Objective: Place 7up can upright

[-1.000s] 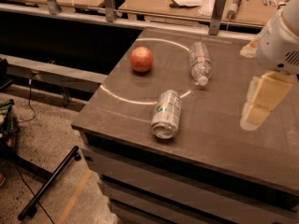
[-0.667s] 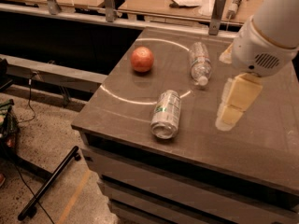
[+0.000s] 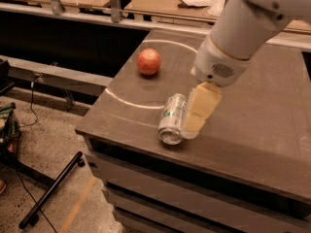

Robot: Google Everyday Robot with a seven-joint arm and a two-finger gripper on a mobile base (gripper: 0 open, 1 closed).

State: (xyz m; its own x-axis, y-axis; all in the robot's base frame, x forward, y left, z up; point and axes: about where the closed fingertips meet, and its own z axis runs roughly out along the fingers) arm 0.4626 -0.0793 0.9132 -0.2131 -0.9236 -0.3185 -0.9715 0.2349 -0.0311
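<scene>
Views: one camera only.
Viewpoint: raised, looking steeply down on the dark grey-brown slab table (image 3: 262, 130) across its near-left corner.
Facing: toward the pale wooden benches (image 3: 160, 4) along the top edge, with the speckled floor (image 3: 43, 144) at lower left.
Nearness: close. The bulky white arm (image 3: 248, 28) fills the upper right, and its cream gripper (image 3: 194, 125) sits mid-frame right beside the lying silver-white 7up can (image 3: 173, 111).

Jaws beside 7up can (image 3: 171, 119), hiding its right flank; arm (image 3: 248, 28) cropped top.

A lab-like workshop: wooden benches (image 3: 160, 4), speckled concrete floor (image 3: 43, 140) with cables (image 3: 32, 98), and the robot's gripper (image 3: 193, 125) low over a grey surface (image 3: 257, 130).
</scene>
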